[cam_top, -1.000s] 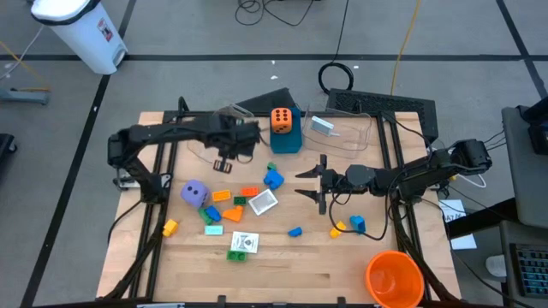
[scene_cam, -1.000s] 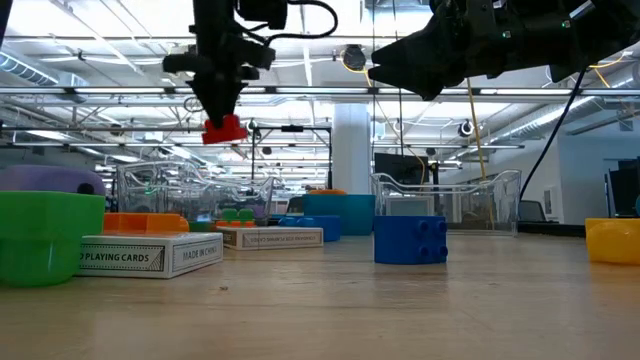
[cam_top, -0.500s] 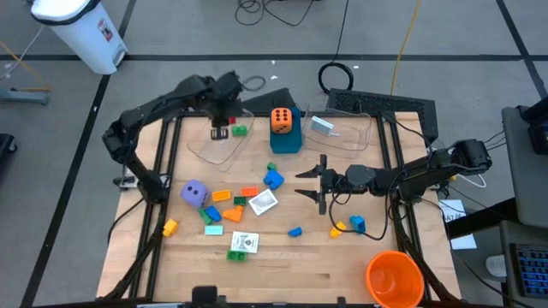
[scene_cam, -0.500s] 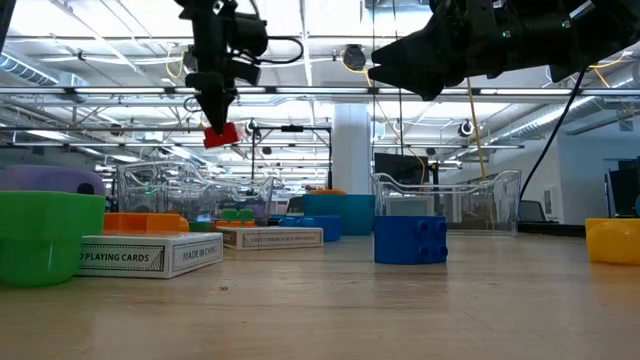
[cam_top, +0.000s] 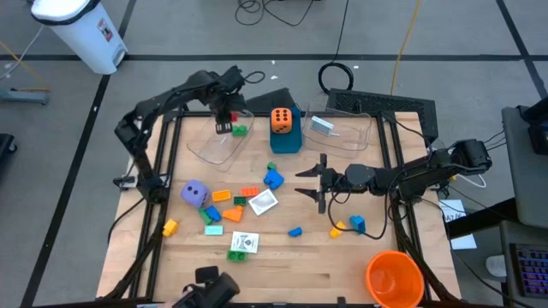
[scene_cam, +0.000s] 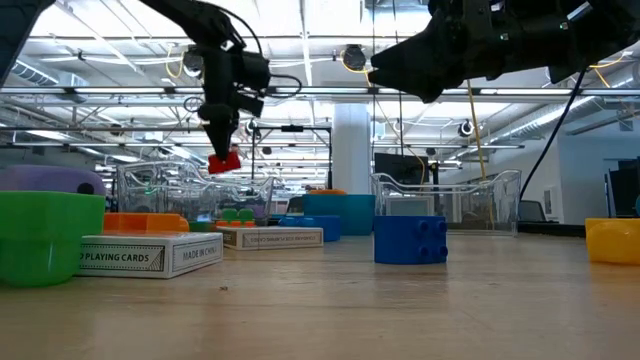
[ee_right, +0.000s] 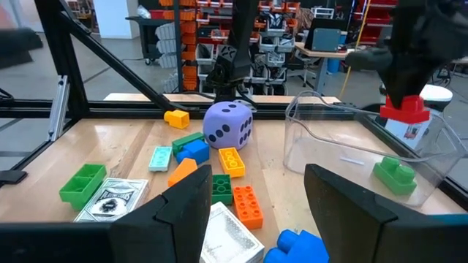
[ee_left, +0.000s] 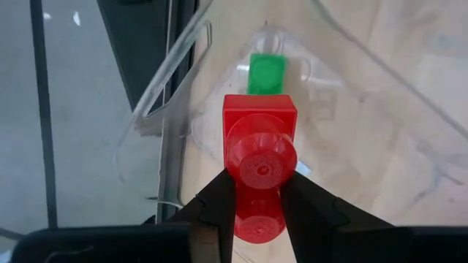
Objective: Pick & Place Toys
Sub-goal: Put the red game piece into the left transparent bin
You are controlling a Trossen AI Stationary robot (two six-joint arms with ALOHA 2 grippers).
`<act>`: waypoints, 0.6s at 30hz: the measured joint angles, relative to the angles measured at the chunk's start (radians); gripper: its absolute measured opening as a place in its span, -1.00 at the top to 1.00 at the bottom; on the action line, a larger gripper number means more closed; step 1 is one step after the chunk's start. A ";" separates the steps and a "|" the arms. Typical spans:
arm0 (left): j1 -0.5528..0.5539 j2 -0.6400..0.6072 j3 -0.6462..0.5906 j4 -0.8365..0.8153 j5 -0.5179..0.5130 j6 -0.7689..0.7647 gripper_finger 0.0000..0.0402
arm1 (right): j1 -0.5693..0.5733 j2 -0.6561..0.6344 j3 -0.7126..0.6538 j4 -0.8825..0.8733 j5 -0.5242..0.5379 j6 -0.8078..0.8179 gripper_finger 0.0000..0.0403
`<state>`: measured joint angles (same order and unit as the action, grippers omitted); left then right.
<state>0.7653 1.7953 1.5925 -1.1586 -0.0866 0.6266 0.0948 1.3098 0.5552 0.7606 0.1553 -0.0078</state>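
Swung back from the table's middle, the left gripper [cam_top: 223,127] now hangs over the clear plastic tub [cam_top: 216,147], pinching a glossy red studded brick [ee_left: 258,166] above the green brick [ee_left: 266,74] inside. Right gripper [cam_top: 313,180] waits mid-table, fingers apart, empty.

Purple die [ee_right: 228,124] beside scattered bricks — red brick [ee_right: 404,109] above clear tub [ee_right: 344,146].

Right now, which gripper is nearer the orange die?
Left. The left gripper, holding a red brick, hangs beside the orange die; the right gripper waits farther away over mid-table.
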 joint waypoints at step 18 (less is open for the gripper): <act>0.067 0.162 -0.001 0.059 -0.009 -0.038 0.52 | -0.003 0.000 0.000 -0.009 0.000 -0.003 -0.05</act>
<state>0.8319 1.9568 1.5917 -1.0994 -0.0956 0.5888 0.0914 1.3098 0.5552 0.7517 0.1551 -0.0113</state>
